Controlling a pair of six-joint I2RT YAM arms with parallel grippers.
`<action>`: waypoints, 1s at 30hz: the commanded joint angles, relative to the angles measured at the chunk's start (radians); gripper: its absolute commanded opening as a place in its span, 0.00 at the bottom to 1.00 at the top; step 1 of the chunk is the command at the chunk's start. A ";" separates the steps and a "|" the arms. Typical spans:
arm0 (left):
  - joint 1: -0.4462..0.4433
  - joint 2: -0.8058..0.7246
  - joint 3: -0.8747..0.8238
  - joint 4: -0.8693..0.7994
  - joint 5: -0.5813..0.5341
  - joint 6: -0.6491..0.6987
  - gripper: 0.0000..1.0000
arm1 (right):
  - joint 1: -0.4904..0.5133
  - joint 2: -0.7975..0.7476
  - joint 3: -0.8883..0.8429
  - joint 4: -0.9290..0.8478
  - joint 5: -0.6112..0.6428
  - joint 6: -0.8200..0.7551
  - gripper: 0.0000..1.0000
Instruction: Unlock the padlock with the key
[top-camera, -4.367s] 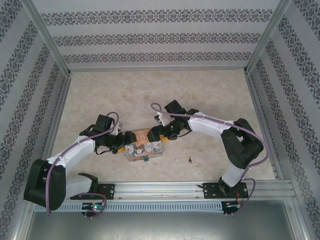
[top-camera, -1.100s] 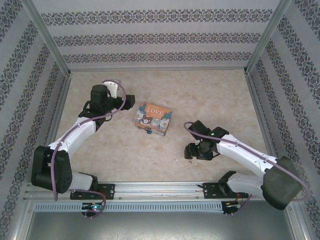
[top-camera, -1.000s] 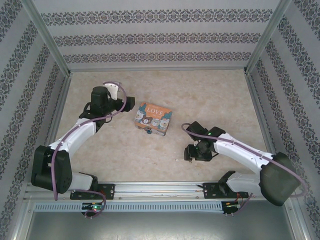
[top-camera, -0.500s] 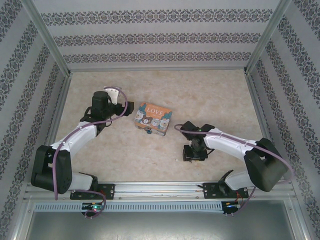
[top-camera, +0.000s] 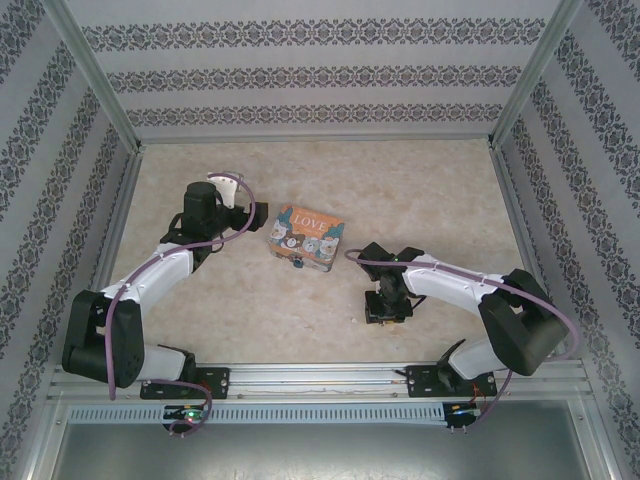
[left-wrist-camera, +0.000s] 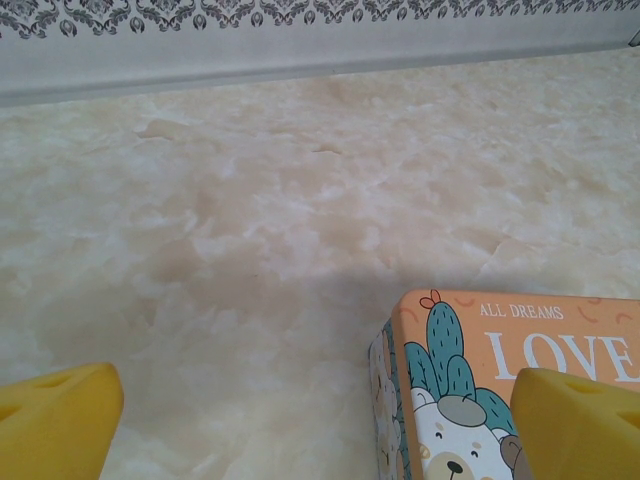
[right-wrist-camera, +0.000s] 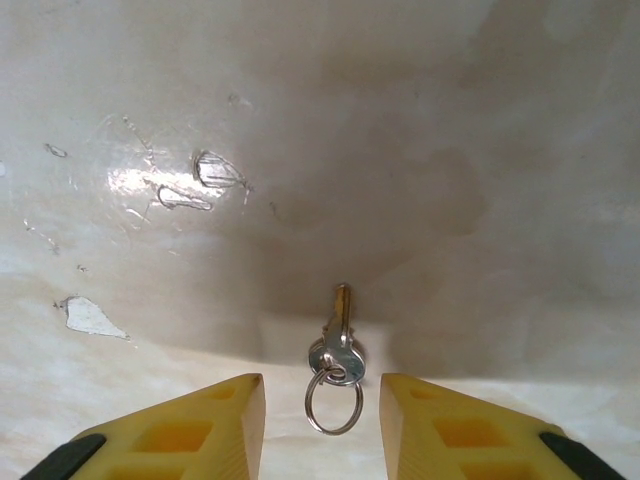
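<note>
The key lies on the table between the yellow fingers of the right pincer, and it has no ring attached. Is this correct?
Not entirely. The key has a ring through its head, as the right wrist view shows. The rest holds: it lies on the table between the yellow fingers of the right pincer.

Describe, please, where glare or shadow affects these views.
Right wrist: bright glare on the table at upper left, and a dark shadow over the key, which stays sharp. Left wrist: a soft shadow beside the tin. Top external: even light, no glare.
</note>
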 joint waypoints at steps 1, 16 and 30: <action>0.004 -0.003 -0.001 0.036 -0.015 0.024 0.99 | 0.015 0.019 0.009 -0.007 -0.016 -0.012 0.35; 0.004 0.007 0.000 0.033 -0.013 0.024 0.99 | 0.013 0.049 0.014 -0.009 0.003 -0.022 0.26; 0.004 0.014 0.002 0.029 -0.005 0.027 0.99 | 0.000 0.057 0.007 0.012 0.006 -0.035 0.15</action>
